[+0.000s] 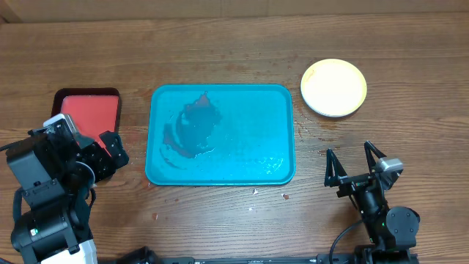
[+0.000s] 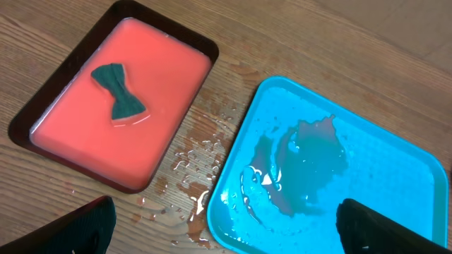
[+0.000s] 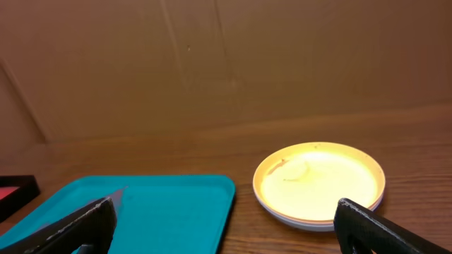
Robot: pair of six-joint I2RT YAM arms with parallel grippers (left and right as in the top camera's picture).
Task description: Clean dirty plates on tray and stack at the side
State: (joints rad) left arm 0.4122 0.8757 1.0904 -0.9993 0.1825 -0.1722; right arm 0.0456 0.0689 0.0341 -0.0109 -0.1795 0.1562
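The teal-blue tray [image 1: 282, 132] lies mid-table holding only a reddish puddle [image 1: 194, 128] and water drops; it also shows in the left wrist view [image 2: 395, 183] and the right wrist view [image 3: 176, 204]. The plates stand stacked [image 1: 334, 88] on the table right of the tray's far corner, the yellow-green one on top with a white rim under it [image 3: 319, 185]. My left gripper [image 1: 110, 154] is open and empty by the tray's left edge [image 2: 222, 233]. My right gripper [image 1: 355, 165] is open and empty near the front edge, short of the stack [image 3: 226, 229].
A smaller red tray with a dark rim [image 1: 88, 110] sits at the far left, holding a dark green sponge [image 2: 119, 92]. Reddish water drops [image 2: 194, 159] spot the wood between the two trays and right of the teal tray [image 1: 308, 125].
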